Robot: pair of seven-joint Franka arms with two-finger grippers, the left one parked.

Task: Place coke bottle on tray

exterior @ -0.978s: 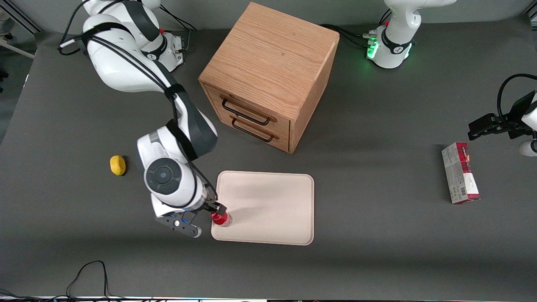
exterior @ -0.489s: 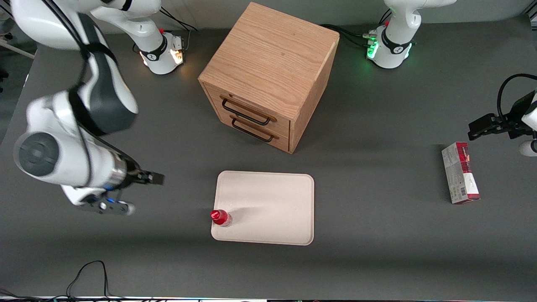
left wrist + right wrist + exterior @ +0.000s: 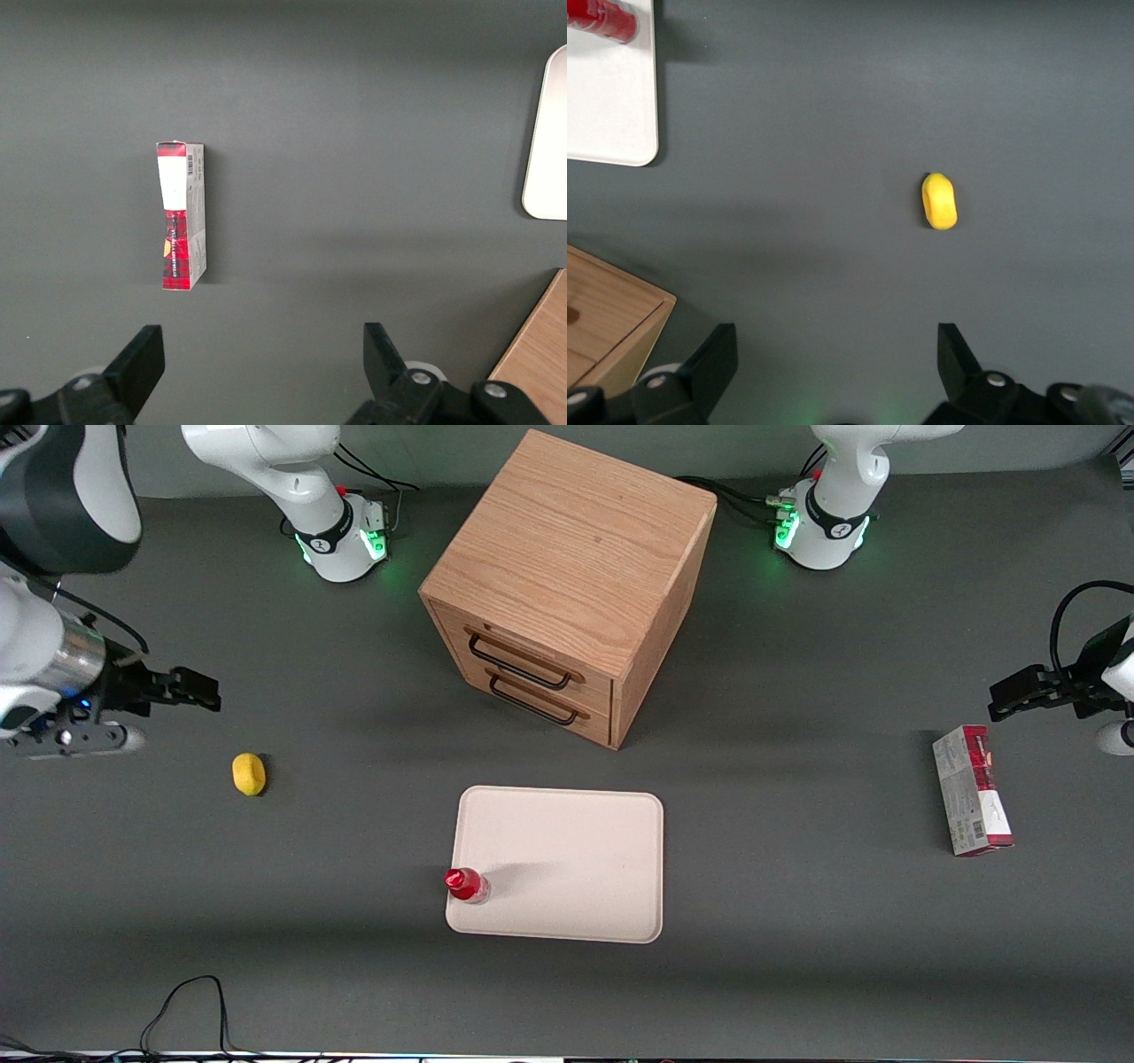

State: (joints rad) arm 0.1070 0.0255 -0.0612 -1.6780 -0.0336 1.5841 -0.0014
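Standing upright on the tray [image 3: 567,859], the coke bottle [image 3: 466,885] is at the tray corner nearest the front camera, toward the working arm's end. The gripper [image 3: 202,689] hangs well apart from the tray, above the table near the lemon [image 3: 249,773], its fingers spread and holding nothing

arm shell: glossy white casings with dark grey joint bands
wrist: brushed silver ring
gripper [image 3: 199,689]: black, with two blunt, spread fingers [image 3: 957,359]
cables: black, running along the links
base [image 3: 341,540]: white, glowing green
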